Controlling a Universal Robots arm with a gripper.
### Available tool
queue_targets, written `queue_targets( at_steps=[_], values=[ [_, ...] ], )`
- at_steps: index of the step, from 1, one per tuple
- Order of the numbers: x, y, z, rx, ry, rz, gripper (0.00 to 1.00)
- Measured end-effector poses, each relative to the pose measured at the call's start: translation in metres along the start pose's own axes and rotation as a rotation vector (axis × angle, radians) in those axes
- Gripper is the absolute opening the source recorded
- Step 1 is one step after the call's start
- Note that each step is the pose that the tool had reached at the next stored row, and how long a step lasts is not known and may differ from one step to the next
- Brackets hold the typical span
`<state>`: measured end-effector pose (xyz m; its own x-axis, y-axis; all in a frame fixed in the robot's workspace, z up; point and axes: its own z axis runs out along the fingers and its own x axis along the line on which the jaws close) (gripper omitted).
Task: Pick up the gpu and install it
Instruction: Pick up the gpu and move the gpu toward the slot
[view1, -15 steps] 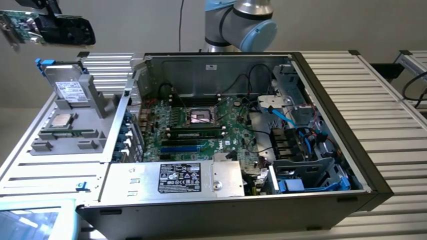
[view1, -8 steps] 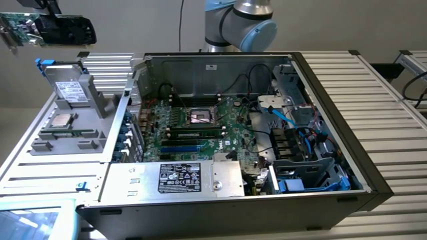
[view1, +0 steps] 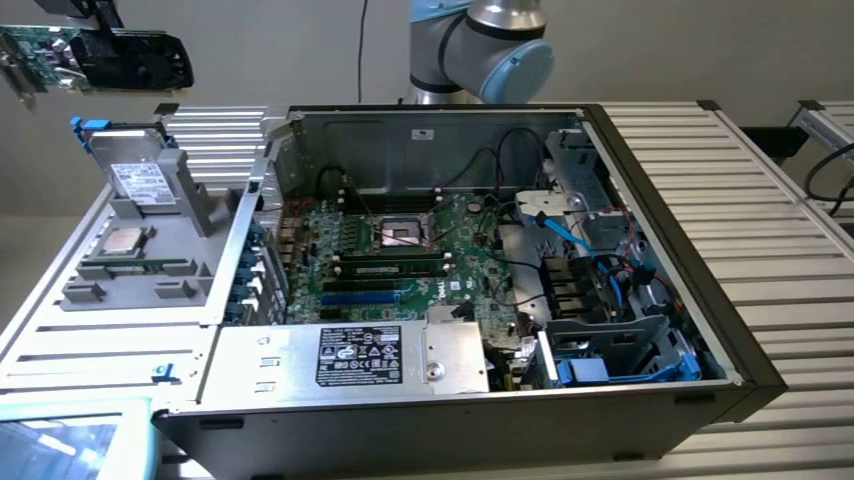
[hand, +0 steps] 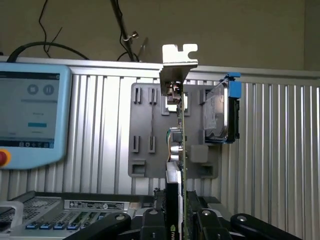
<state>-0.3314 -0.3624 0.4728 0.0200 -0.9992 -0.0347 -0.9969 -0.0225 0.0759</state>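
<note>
A ribbed aluminium bench (view1: 774, 200) carries an open dark grey metal computer case (view1: 467, 430) at its middle. Inside lie a large green motherboard (view1: 454, 290), a silver power supply box with a black label (view1: 347, 355) and blue cables (view1: 627, 275). Toward the bench edge at the exterior view's left, a grey plastic fixture tray (view1: 134, 270) holds 1 upright silver hard drive with a blue bracket (view1: 134, 175) and 1 square silver processor (view1: 123, 240). A light-blue-rimmed touchscreen pendant (view1: 67, 440) lies near that edge's corner.

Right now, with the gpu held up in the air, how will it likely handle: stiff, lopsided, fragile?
Probably stiff: the gpu stands straight, edge-on, out of the tool without sagging. Likely lopsided, since the black fan block covers one half. Its bare components look fragile, so edge grips seem safest.
</note>
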Motion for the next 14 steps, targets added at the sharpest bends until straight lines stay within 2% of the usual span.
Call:
queue_targets(
  at_steps=[14],
  values=[
    [0.012, -0.0586, -0.005, 0.0007, -0.0009, 0.0, 0.28]
  ],
)
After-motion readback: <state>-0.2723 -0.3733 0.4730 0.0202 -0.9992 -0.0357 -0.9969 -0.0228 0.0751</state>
